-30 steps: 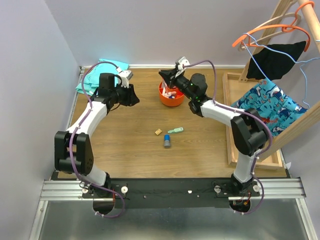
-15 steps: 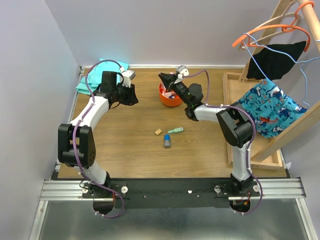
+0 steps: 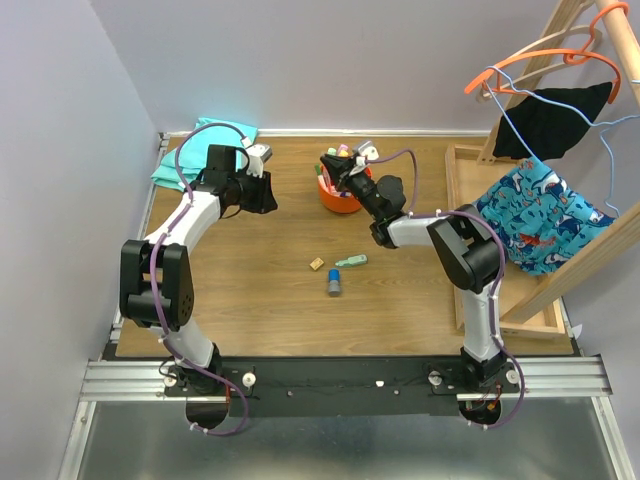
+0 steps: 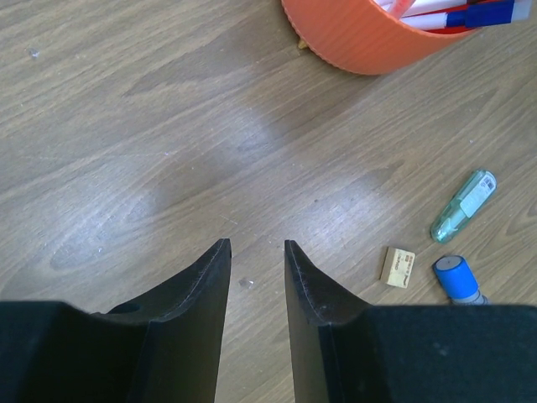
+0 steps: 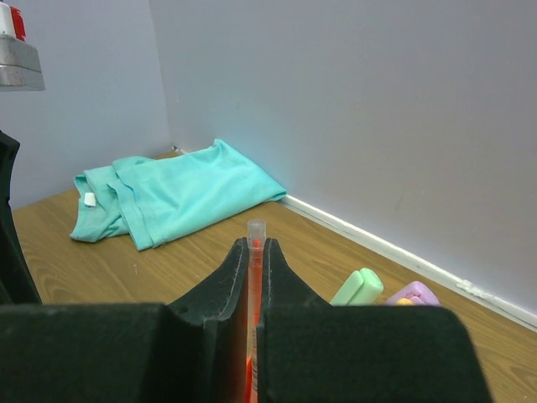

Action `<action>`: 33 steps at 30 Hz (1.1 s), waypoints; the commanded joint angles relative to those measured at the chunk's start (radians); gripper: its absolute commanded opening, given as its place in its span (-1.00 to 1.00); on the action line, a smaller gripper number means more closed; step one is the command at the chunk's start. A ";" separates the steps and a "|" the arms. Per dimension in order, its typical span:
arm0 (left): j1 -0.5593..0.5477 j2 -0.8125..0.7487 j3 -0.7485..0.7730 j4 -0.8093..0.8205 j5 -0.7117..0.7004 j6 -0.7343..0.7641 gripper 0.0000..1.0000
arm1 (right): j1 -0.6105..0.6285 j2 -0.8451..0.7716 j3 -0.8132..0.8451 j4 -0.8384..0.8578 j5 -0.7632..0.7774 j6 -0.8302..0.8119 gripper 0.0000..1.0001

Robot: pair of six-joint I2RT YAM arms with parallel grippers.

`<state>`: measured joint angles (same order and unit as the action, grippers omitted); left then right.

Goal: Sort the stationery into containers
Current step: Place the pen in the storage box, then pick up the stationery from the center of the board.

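The round orange-red container stands at the back middle of the table, with white markers lying in it. My right gripper hovers over its far rim, shut on a thin orange-red pen whose clear tip pokes up past the fingertips. A green highlighter and a pale purple one stick up beside it. On the wood lie a tan block, a green highlighter and a blue-grey cylinder. My left gripper hangs left of the container, open with nothing between its fingers.
A teal folded cloth lies in the back left corner against the wall. A large shallow wooden tray runs along the right side, under a wooden rack with hangers and hanging clothes.
My right gripper has dropped with the pen from above the container's back rim down to it. The left arm has shifted a little; its gripper stays in place.
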<state>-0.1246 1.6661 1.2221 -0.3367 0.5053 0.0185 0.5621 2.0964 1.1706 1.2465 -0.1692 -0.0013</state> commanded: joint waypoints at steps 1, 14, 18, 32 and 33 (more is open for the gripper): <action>0.003 0.004 0.011 0.024 0.009 -0.009 -0.19 | 0.004 0.022 -0.031 0.022 0.023 -0.026 -0.99; 0.003 -0.023 -0.009 0.065 0.033 -0.054 -0.19 | 0.005 -0.048 -0.017 -0.133 0.031 -0.089 -0.04; 0.003 -0.046 -0.012 0.093 0.056 -0.074 -0.18 | 0.007 -0.139 0.018 -0.231 0.001 -0.100 0.10; -0.231 -0.229 -0.038 -0.138 0.220 0.200 -0.04 | 0.015 -0.605 -0.014 -1.042 0.210 -0.002 0.56; -0.319 -0.232 -0.024 -0.171 0.194 0.243 -0.01 | 0.013 -0.643 -0.023 -1.108 0.285 0.026 0.64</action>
<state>-0.2203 1.4956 1.1667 -0.3374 0.6468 0.0414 0.5709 1.5539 1.2163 0.5472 -0.1177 -0.0578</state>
